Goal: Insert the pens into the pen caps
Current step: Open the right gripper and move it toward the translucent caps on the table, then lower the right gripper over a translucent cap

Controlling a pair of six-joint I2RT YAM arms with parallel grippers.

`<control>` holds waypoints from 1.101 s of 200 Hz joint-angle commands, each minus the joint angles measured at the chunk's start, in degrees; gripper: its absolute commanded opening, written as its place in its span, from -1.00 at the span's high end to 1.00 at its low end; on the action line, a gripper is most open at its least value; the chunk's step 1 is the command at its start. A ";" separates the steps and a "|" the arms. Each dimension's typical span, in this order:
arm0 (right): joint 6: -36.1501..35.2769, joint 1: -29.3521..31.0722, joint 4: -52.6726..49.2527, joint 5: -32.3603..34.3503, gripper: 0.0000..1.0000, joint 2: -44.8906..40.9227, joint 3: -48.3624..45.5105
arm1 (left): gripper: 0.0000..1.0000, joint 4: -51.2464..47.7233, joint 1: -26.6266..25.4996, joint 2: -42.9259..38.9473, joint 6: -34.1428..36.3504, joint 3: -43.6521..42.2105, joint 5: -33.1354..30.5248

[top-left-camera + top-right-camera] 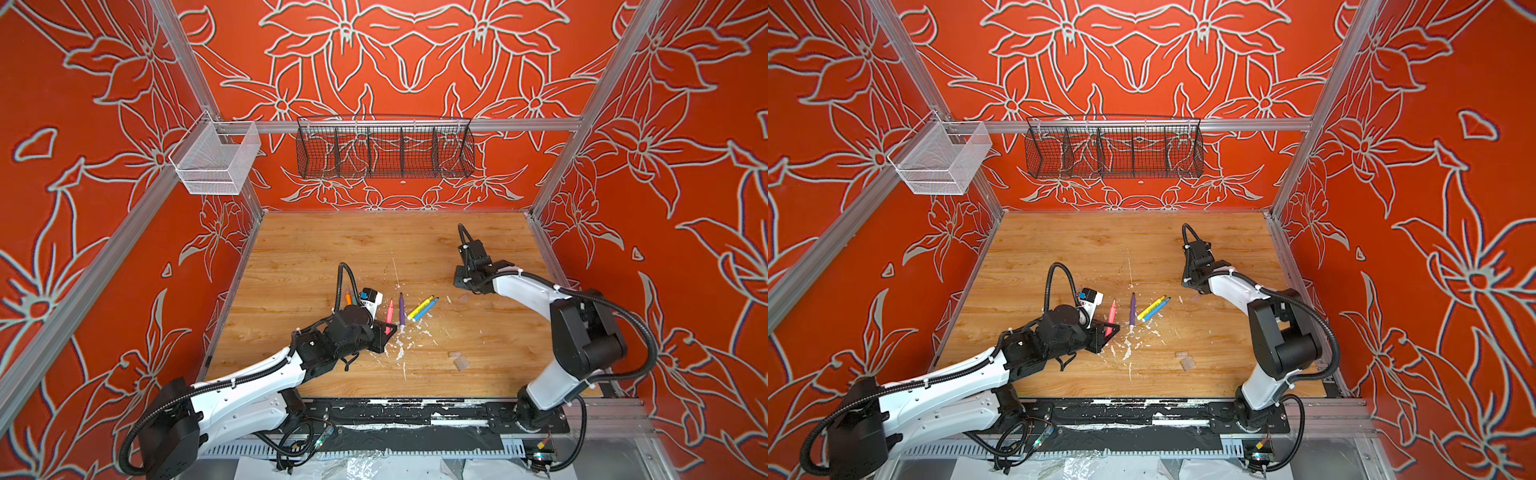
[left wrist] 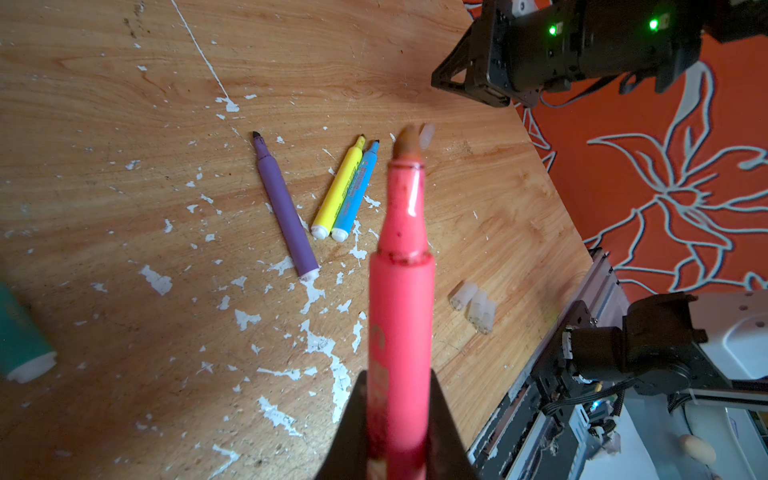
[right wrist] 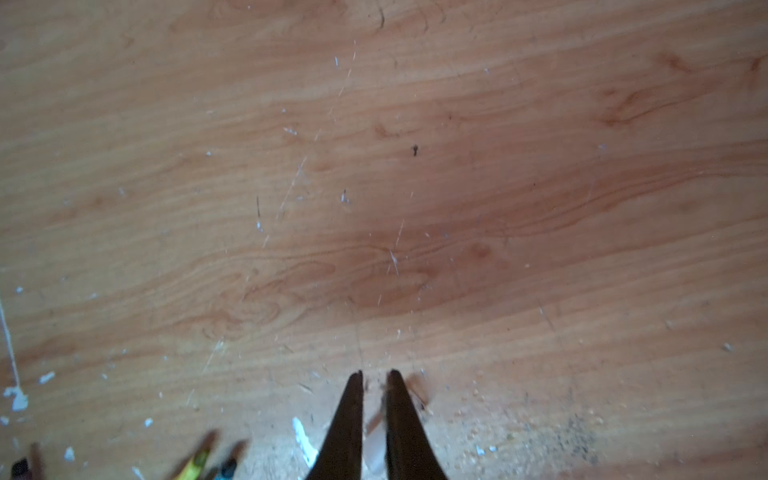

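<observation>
My left gripper [image 1: 388, 332] [image 1: 1108, 330] [image 2: 399, 436] is shut on the pink-red pen [image 2: 401, 316], whose bare tip points away from the wrist camera. The purple pen [image 1: 402, 309] [image 2: 286, 212], yellow pen [image 1: 419, 307] [image 2: 338, 191] and blue pen [image 1: 426, 311] [image 2: 355, 195] lie uncapped at mid-table. An orange pen [image 1: 348, 297] lies behind the left arm and a green pen [image 2: 20, 336] shows at the frame edge. My right gripper [image 1: 462, 286] [image 1: 1187, 284] [image 3: 374, 376] sits low over the table, nearly shut and empty, with a clear pen cap [image 3: 375, 446] lying below. Several more clear caps [image 2: 473, 307] [image 1: 459, 359] lie front right.
White paint flecks [image 1: 400, 349] dot the wooden table [image 1: 311, 249] near the pens. A black wire basket [image 1: 384, 151] hangs on the back rail and a white mesh basket [image 1: 216, 160] on the left rail. A black rail [image 1: 415, 409] runs along the table's front edge.
</observation>
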 commanded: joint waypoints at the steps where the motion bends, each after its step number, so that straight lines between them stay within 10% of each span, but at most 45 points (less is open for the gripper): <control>1: -1.12 -0.57 -2.68 0.77 0.76 3.38 2.23 | 1.00 -0.84 0.06 -1.40 -0.26 -0.06 -0.32; 220: 3.69 0.76 -3.26 -1.50 0.95 1.36 -7.36 | 1.00 -1.66 0.06 -5.41 -0.62 -0.79 0.42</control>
